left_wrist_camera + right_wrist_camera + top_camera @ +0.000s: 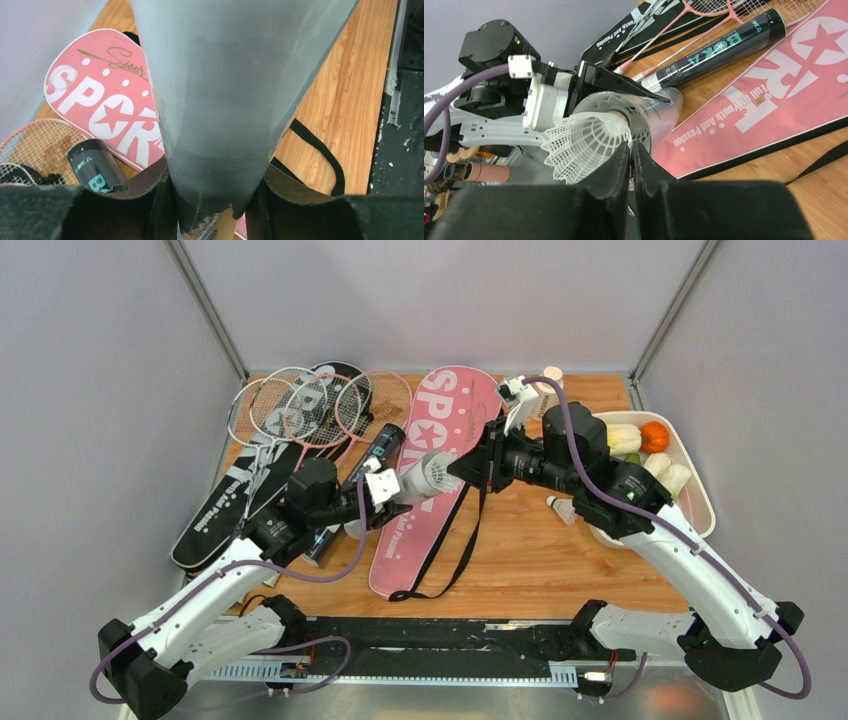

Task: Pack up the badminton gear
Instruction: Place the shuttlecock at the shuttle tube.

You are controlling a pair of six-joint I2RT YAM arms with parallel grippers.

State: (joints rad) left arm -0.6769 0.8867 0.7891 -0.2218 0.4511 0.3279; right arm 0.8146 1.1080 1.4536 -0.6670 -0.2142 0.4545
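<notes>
Nearest me, a black strap [455,550] from the pink bag [440,410] loops over the bare wood of the desk [560,570]. Just past it, in the middle, the left jaws are clamped around a clear tube [220,100]. They hold it off the desk above the pink bag, with its open mouth turned toward the right arm. The right jaws are all but closed, pinching a shuttlecock [581,142] by the edge of its skirt. The cork sits right at the tube's mouth and the skirt flares away from it. I cannot tell whether it is inside the rim. Something white shows within the tube. To the right, a loose shuttlecock [560,508] lies on the wood near the tray [703,510] of toy vegetables. To the left, a black tube [378,452] lies between the pink bag and a black bag [215,525]. Farther back, the rackets [300,405] fan their heads over the black bag's far end. At the back edge stands a small bottle [552,375], partly hidden by the right wrist.
</notes>
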